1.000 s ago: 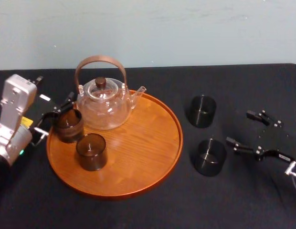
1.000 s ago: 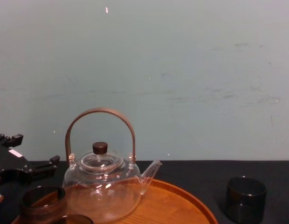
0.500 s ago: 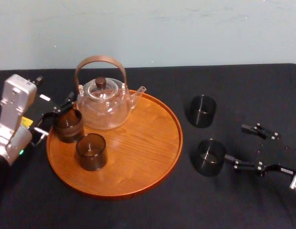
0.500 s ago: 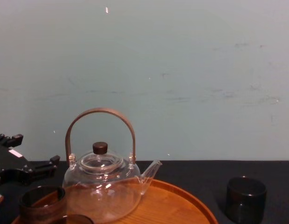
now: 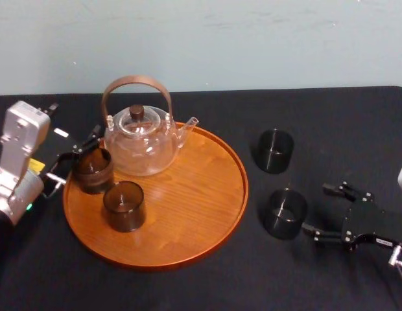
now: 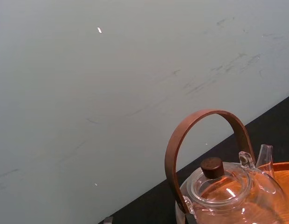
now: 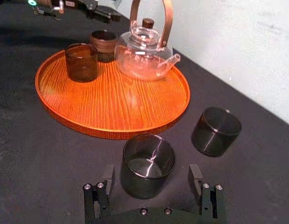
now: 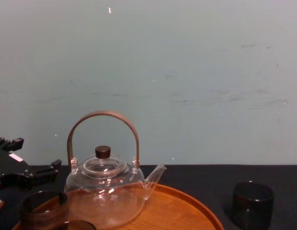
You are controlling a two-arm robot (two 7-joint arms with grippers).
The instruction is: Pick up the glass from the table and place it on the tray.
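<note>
The right gripper [image 5: 316, 208] is seen with its fingers spread wide. The nearer dark glass [image 5: 285, 212] is sat right at their mouth, not pinched. That glass is parked on the black table [image 5: 188, 288], just right of the wooden tray [image 5: 188, 214]. The left gripper [image 5: 74, 155] is held at the tray's left rim, fingers apart too.

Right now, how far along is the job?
Done: two smoky brown glasses stand on the round orange-brown wooden tray. In hand: the open right gripper straddles the nearer dark glass, not yet lifted. Remaining: that glass, then the farther dark glass. The left gripper sits at the tray's left edge.
</note>
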